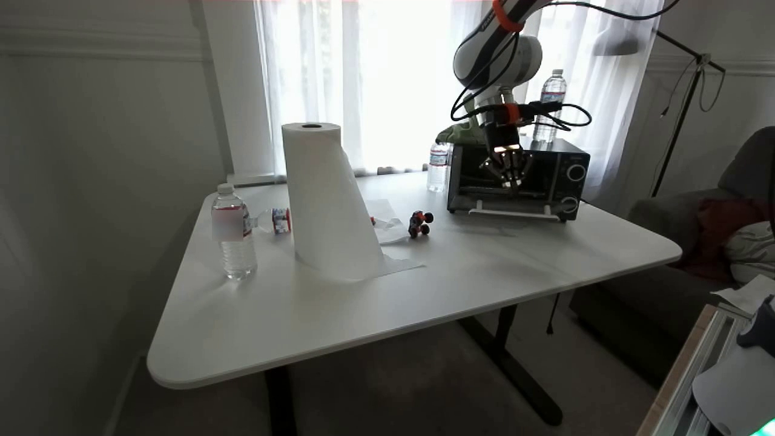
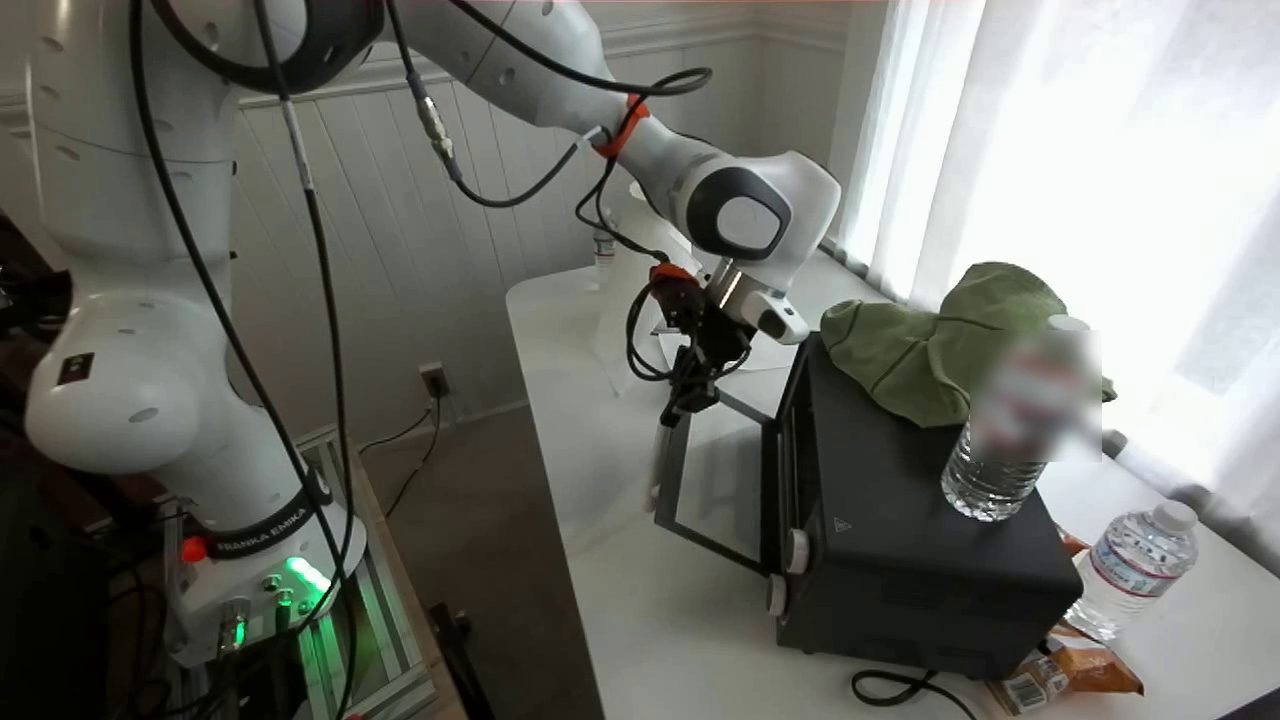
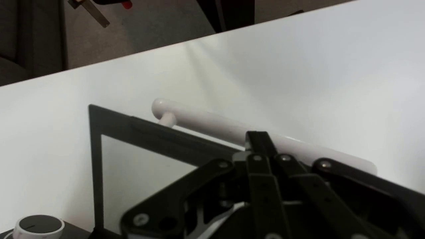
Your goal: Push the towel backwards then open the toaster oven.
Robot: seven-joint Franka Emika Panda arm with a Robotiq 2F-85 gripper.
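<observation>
The black toaster oven (image 1: 570,191) (image 2: 900,570) stands on the white table with its glass door (image 2: 712,543) lowered to a partly open position. In the wrist view the door's dark frame (image 3: 152,137) and white bar handle (image 3: 212,122) show; the handle also shows in an exterior view (image 1: 514,213). The green towel (image 2: 950,345) (image 1: 457,133) lies bunched on the back of the oven top and hangs over its rear side. My gripper (image 1: 512,180) (image 2: 688,408) (image 3: 261,134) is shut and empty, fingertips together over the handle. Whether it touches the handle, I cannot tell.
A water bottle (image 1: 550,100) (image 2: 995,475) stands on the oven top. Another bottle (image 2: 1135,570) and an orange snack bag (image 2: 1075,670) are behind the oven. A paper towel roll (image 1: 324,206), a bottle (image 1: 237,254) and a red toy car (image 1: 419,224) are farther along the table.
</observation>
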